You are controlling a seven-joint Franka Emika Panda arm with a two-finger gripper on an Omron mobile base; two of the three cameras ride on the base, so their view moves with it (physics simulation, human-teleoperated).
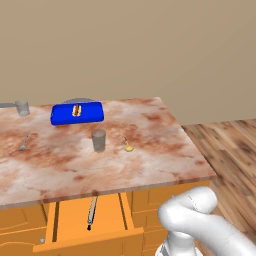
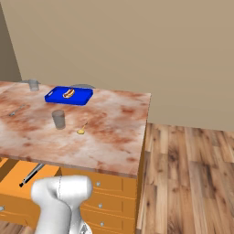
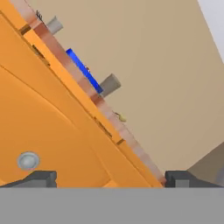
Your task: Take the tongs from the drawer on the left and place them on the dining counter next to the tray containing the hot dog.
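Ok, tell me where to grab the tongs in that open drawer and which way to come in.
Grip the tongs around the middle of their thin grey shaft, coming straight down from above. They lie flat on the floor of the open drawer, running front to back, so the open gripper should probably close across their narrow width. Their far end sits near the dining counter edge; the middle looks safer.

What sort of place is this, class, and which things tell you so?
Probably a kitchen, and a rendered one: a marble dining counter over orange cabinets, an open drawer holding tongs, and a hot dog on a blue tray.
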